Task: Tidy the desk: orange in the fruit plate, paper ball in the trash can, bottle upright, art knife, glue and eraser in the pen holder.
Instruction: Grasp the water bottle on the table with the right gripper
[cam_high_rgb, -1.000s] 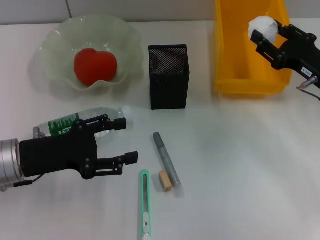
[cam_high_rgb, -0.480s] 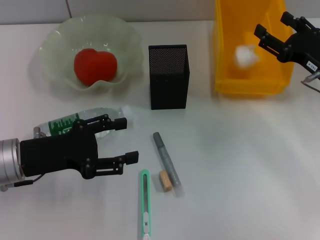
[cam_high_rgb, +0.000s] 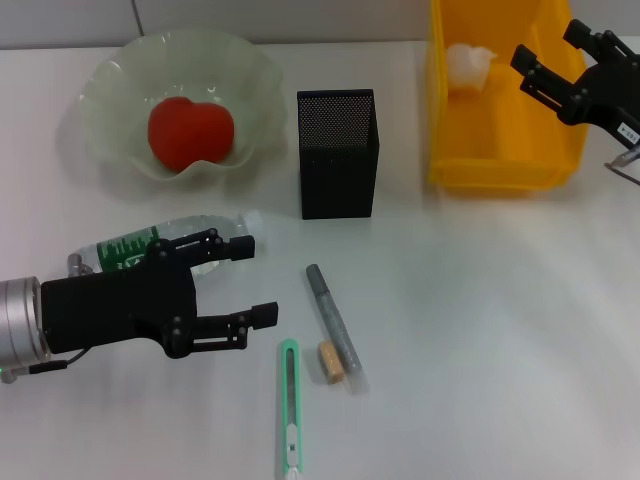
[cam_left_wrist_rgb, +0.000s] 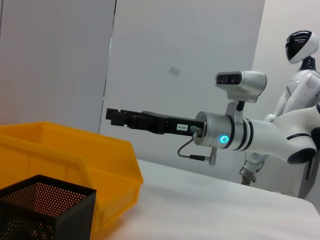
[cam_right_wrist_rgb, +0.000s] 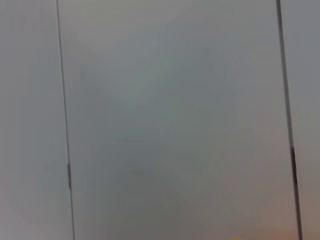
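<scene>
Art knife: green, lying flat at 6 o'clock on the desk, nearest the robot, untouched.
Eraser: small tan block just right of the knife, touching or nearly touching the grey glue stick, which lies slanted toward 11 o'clock.
Left gripper: at 8 o'clock, fingers spread wide and empty, hovering just over the near side of the lying bottle.
Bottle: on its side at 9 o'clock, cap end in view past the upper finger; not yet upright.
Pen holder: black mesh, centre of the desk, nothing seen inside it.
Fruit plate: at 11 o'clock, the orange already in it.
Trash can: yellow bin at 1 o'clock; the paper ball rests inside at its far left corner.
Right gripper: at 2 o'clock over the bin's right rim, jaws wide apart and empty.
Next move, my judgement: lift the right arm straight up clear of the bin wall before swinging away; the left should close on the bottle's body, not the label end, to tip it up.
Change: a second ago the ball was pinched in the right gripper; half a second ago it was falling; now it has landed.
</scene>
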